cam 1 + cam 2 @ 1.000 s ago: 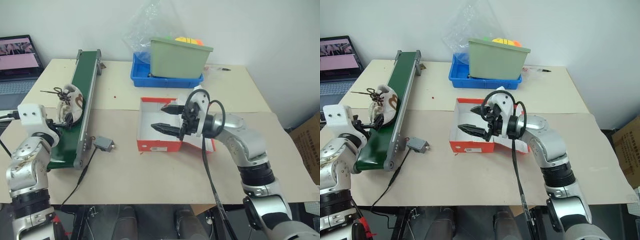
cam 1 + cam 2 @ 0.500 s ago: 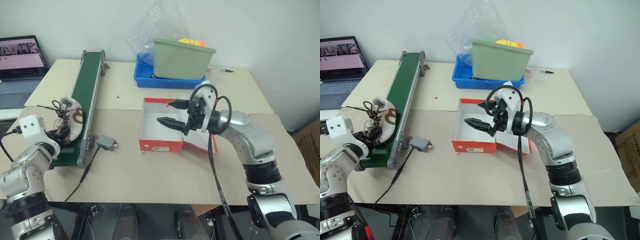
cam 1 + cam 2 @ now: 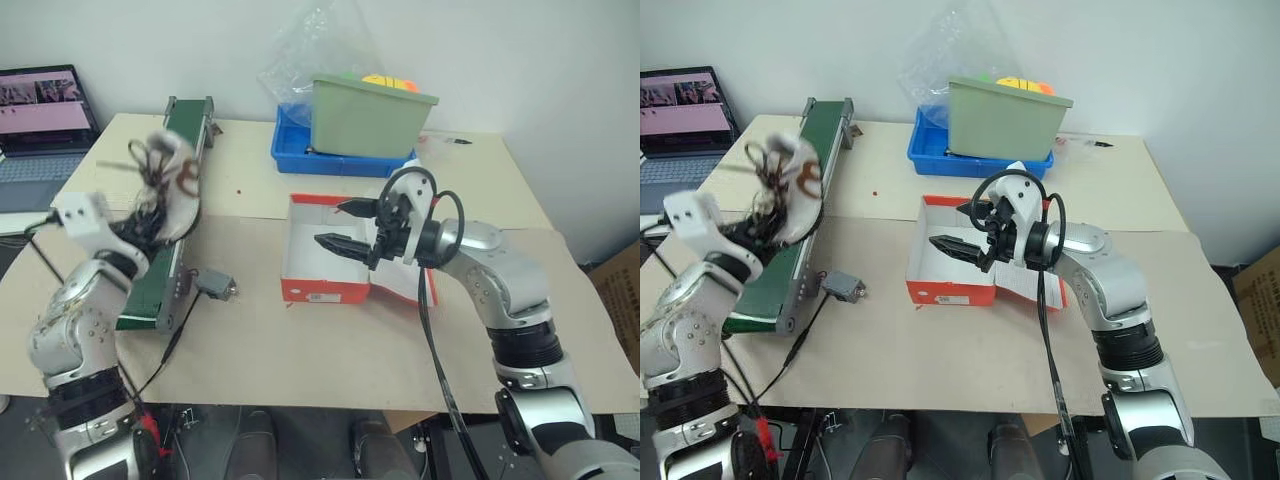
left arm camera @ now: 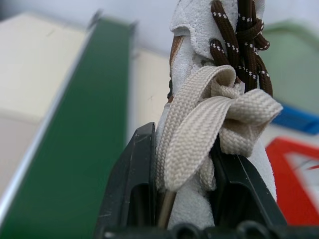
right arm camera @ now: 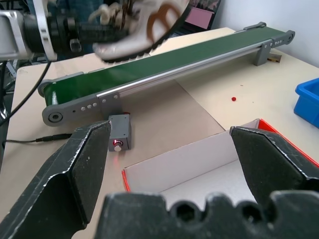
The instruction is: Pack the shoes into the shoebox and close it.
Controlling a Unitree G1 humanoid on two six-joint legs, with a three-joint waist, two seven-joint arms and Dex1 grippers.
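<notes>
One cream-white shoe [image 3: 166, 188] with brown trim and dark laces hangs above the green conveyor belt [image 3: 190, 125] on the left. My left gripper [image 4: 187, 169] is shut on the shoe [image 4: 219, 99]; its black fingers [image 4: 132, 184] clamp the front part and a beige strap. The red-orange shoebox [image 3: 325, 291] lies open in the middle of the table, white inside, with its lid folded flat to the right. My right gripper [image 3: 332, 224] hovers open over the box's interior, nothing between its fingers [image 5: 84, 164]. The right wrist view shows the box's left wall [image 5: 189, 162].
A small grey unit [image 3: 214, 286] with a cable lies between the belt and the box. A blue tray [image 3: 300, 155] holding a green bin [image 3: 365, 118] stands at the back, with a clear plastic bag behind. A laptop [image 3: 40, 110] is at the far left.
My left gripper closed on the shoe, lifted it off the belt and carried it up and to the right. The right gripper stayed open over the box.
</notes>
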